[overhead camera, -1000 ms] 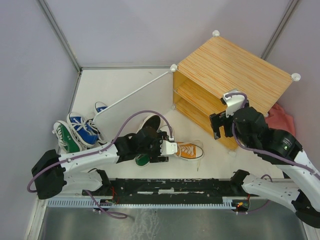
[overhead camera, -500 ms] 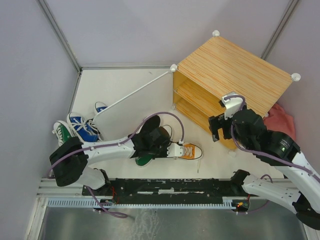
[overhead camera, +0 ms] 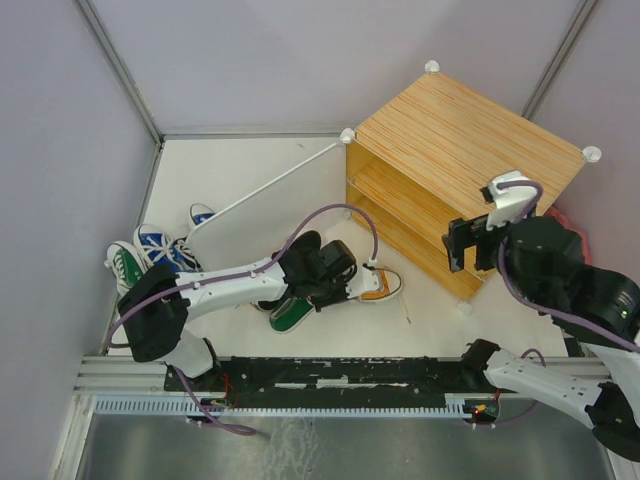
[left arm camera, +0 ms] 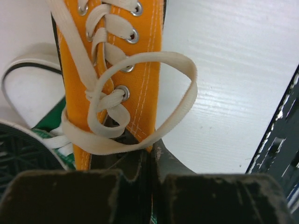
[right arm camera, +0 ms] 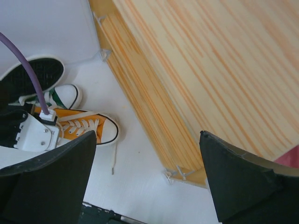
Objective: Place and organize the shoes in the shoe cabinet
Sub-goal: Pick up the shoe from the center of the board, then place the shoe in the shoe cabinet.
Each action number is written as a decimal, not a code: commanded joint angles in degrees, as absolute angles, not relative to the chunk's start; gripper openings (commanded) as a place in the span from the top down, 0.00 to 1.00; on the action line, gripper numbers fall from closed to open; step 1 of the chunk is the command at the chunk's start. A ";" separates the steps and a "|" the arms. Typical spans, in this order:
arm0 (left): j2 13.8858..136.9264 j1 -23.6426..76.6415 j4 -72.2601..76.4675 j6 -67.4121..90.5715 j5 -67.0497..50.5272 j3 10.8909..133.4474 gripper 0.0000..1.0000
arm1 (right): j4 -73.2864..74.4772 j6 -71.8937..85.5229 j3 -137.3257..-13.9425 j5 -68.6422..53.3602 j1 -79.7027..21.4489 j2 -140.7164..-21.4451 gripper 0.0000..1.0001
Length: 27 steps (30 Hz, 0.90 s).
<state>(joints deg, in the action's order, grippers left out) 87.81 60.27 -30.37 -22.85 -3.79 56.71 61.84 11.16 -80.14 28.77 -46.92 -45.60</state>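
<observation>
left gripper clamped shut on the orange sneaker near the shoe cabinet, right gripper wide open, empty, above that cabinet.

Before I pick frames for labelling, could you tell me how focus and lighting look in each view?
Top external view: even soft light, faint shadows, sharp. Left wrist view: orange shoe crisp, left end effector at the bottom dark and blurred. Right wrist view: shoe cabinet grain fairly sharp, right end effector near-black and underexposed.
</observation>
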 commanded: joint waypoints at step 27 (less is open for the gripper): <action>78.68 59.07 -46.45 -12.83 4.65 83.62 0.97 | 69.03 9.50 -104.85 29.61 -46.67 -52.54 0.01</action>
<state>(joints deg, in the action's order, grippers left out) 83.31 59.00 -46.68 -10.59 3.20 79.99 70.37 10.26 -102.96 29.45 -46.81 -52.29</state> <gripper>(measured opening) 0.054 0.991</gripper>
